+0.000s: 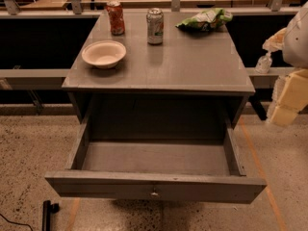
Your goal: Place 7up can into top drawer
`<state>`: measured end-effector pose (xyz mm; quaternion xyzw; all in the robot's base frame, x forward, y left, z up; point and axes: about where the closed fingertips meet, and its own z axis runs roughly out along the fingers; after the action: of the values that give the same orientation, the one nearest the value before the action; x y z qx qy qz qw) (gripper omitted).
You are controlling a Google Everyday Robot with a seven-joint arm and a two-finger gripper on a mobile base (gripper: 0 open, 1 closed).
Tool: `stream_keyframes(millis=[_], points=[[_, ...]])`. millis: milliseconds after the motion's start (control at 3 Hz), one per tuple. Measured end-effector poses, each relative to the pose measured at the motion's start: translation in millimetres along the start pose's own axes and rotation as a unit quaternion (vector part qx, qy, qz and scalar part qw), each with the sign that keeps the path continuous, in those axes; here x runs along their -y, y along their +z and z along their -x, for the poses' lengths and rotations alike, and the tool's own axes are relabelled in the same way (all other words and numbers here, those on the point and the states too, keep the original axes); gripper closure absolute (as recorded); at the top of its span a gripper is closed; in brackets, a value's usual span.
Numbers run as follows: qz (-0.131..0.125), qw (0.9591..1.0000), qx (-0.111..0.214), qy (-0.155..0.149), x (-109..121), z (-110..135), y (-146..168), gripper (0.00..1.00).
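Floor is speckled terrazzo; at the lower left you see a short black post (46, 214) standing on it. On the cabinet top (192, 66), a flat matte grey wooden slab, a red-orange can (115, 17) stands upright at the upper left, with a round, shallow, off-white bowl (104, 54) just in front of it.

The 7up can (155, 26) is upper centre of the frame: a silver-grey aluminium cylinder with a shiny top, upright on the cabinet top, apart from the bowl and the red-orange can.

Below it, the top drawer (154, 186) is pulled well out, a wide shallow grey wooden box. Its floor is bare, and a small round metal knob (154, 194) sits at the centre of its flat front panel.

Right of the 7up can lies a crumpled green-and-white snack bag (204, 19).

At the right edge of the frame you find the gripper (285, 105), pale yellow and blocky, beside the cabinet and well apart from the 7up can. It is fully open.
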<state>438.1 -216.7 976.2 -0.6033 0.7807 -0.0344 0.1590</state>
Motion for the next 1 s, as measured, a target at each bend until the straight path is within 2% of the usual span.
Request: stream_keyframes(millis=[333,667,1000], points=[[0.0,1.0,0.0,0.0,0.1,0.0,0.0,0.0],[-0.018,0.9978,0.055,0.031,39.9,13.2,10.4,0.0],[-0.033,0.9898,0.131,0.047,91.7,35.0,26.9,0.0]])
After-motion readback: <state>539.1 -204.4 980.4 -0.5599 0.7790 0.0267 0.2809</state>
